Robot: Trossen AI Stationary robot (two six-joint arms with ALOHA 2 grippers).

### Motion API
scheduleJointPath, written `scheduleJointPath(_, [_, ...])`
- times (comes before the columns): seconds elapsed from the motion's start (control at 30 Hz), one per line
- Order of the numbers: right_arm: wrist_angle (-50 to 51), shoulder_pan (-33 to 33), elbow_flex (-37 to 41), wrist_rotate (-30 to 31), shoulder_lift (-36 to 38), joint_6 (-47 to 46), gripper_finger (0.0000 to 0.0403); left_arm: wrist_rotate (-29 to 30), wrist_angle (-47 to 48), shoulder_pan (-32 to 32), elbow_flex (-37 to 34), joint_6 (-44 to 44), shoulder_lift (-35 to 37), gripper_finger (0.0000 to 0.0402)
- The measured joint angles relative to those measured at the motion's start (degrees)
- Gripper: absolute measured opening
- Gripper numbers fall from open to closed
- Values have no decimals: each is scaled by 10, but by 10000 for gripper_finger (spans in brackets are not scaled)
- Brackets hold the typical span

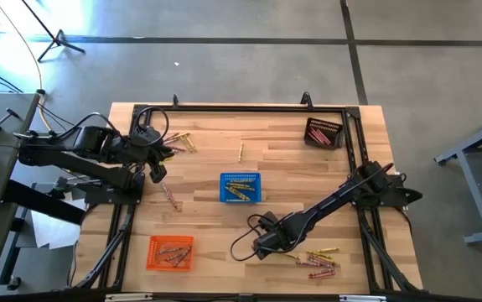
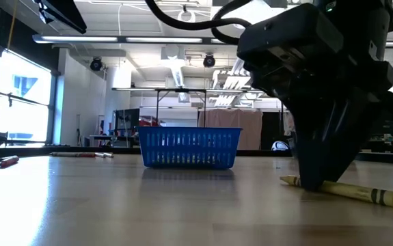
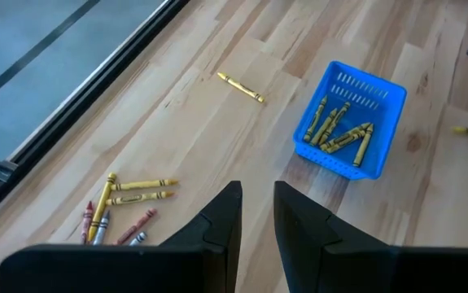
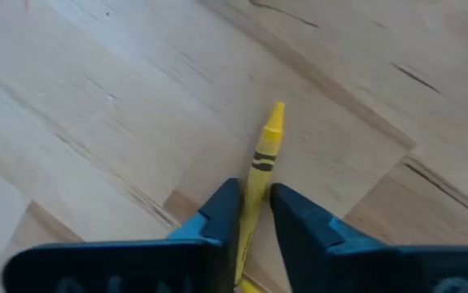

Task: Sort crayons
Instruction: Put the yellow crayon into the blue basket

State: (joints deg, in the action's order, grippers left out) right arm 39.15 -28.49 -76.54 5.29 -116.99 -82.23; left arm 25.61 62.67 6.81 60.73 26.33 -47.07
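Right gripper (image 4: 252, 213): down on the tabletop (image 1: 282, 168) near its front edge, fingers closing on a yellow crayon (image 4: 260, 171) lying flat.
Left gripper (image 3: 256, 213): raised over the far left corner, fingers a narrow gap apart, grasping nothing.
Crayons: yellow ones in the blue basket (image 1: 241, 187), others in the orange basket (image 1: 170, 252) and dark basket (image 1: 323, 132); loose clusters near each gripper.

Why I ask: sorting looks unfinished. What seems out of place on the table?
Loose crayons lie outside the baskets: a lone yellow crayon past the blue basket, a mixed cluster near the left gripper, more by the right gripper, whose fingers straddle one yellow crayon.
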Motion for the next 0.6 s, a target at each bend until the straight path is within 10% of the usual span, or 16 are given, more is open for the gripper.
scheduleJointPath(0.6, [-17,13,-62,68,-8,107,7,0,0,0,0,0,0,60])
